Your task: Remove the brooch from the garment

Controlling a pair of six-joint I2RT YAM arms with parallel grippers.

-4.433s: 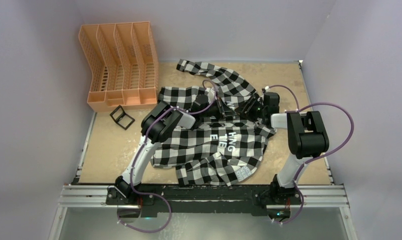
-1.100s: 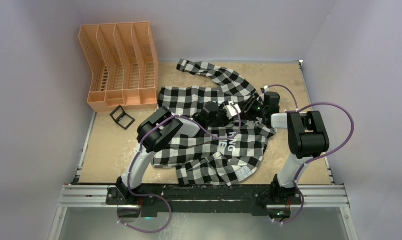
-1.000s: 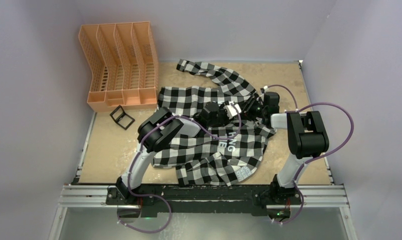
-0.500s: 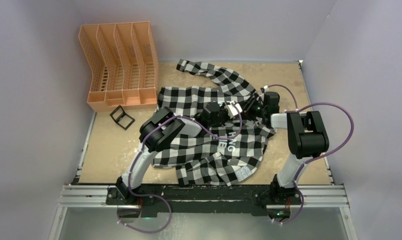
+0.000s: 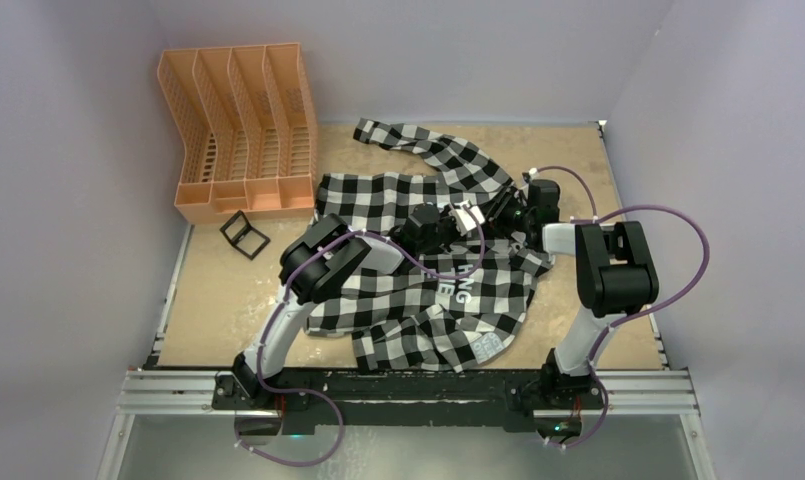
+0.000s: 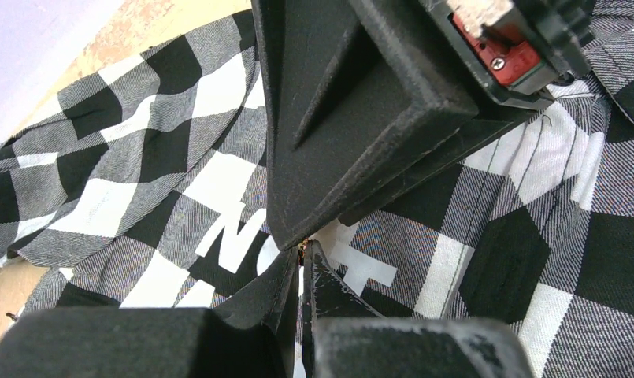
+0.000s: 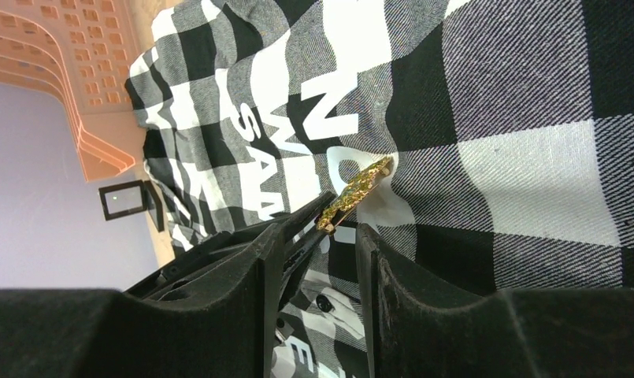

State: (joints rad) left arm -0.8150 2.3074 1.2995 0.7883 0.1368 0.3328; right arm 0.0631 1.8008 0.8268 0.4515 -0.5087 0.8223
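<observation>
The garment [image 5: 408, 300], a black-and-white check shirt with white lettering, lies spread on the table. The brooch [image 7: 354, 191], small and gold, stands tilted on edge off the cloth beside the letters. My left gripper [image 6: 302, 256] is shut, its thin tips pinching the brooch's lower end; only a gold speck shows between them in the left wrist view. My right gripper [image 7: 320, 236] is open, its fingers either side of the brooch's lower end and not touching it. In the top view both grippers meet over the shirt's upper middle, the left gripper [image 5: 465, 220] facing the right gripper [image 5: 500, 214].
An orange file rack [image 5: 240, 130] stands at the back left, with a small black frame [image 5: 244, 233] lying in front of it. The shirt's sleeve [image 5: 418, 145] reaches toward the back wall. Bare table [image 5: 218, 300] shows left of the shirt.
My left gripper is shut on the brooch and has edged slightly toward the right gripper. The right arm has barely moved.
</observation>
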